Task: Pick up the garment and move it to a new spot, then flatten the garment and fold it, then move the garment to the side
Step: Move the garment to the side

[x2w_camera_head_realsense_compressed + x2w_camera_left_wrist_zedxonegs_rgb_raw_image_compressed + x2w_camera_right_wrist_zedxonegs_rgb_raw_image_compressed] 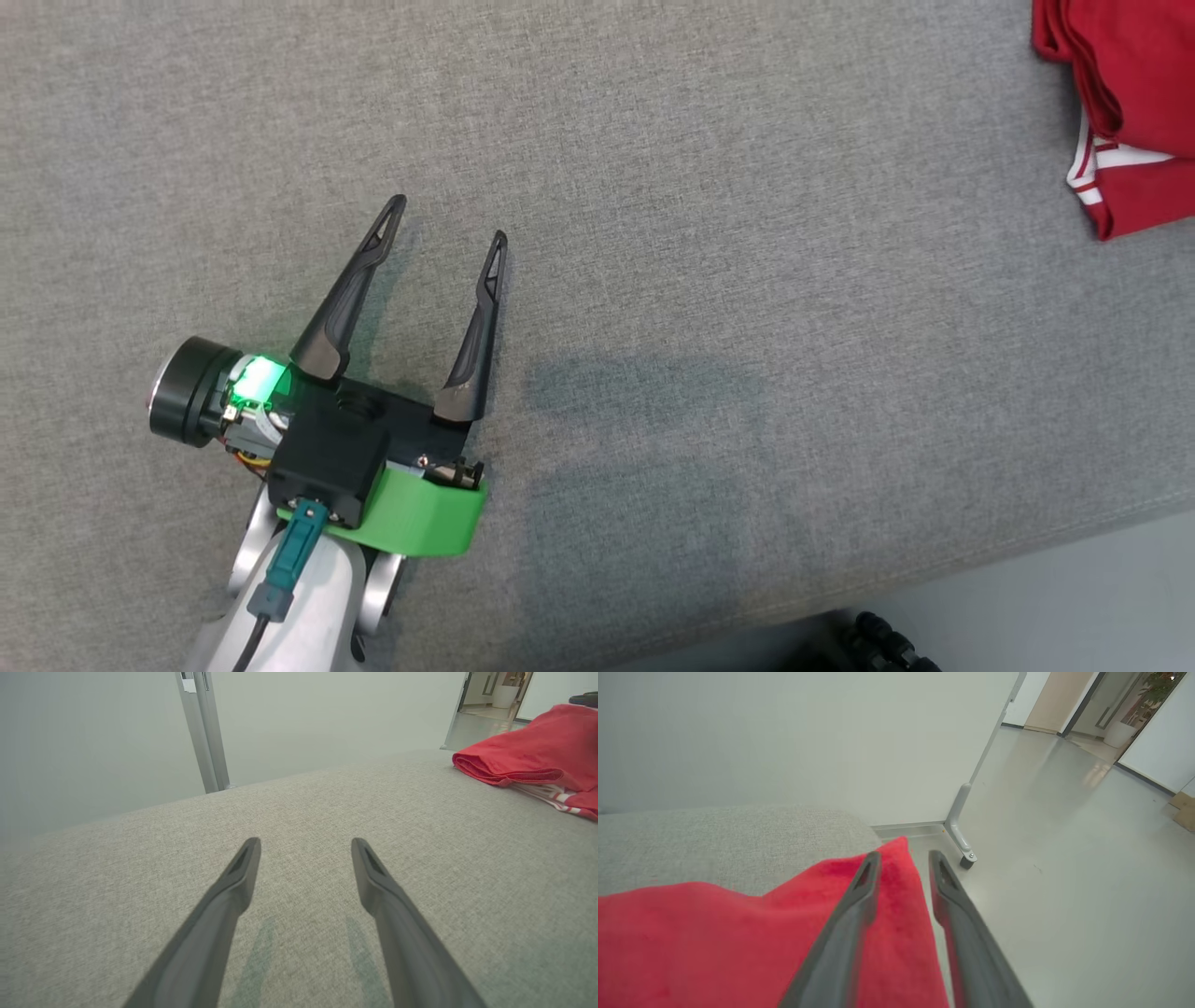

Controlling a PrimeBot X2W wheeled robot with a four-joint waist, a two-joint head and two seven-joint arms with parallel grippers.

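lower left: left fingers [345, 299] spread wide, low over grey fabric worktop [747, 233]. farther, upper right corner: folded red garment [1134, 84] with white stripes, lying on worktop. right fingers [850, 914] narrowly apart over garment's corner.

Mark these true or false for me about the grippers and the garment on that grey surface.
1. The left gripper is open, with nothing between its fingers. True.
2. The garment is blue. False: it is red, with white stripes at one edge.
3. The right gripper has its fingers apart over the garment's edge. True.
4. The garment lies spread flat in the middle of the grey surface. False: it sits in a folded bundle at the far right of the head view, well away from the left gripper.
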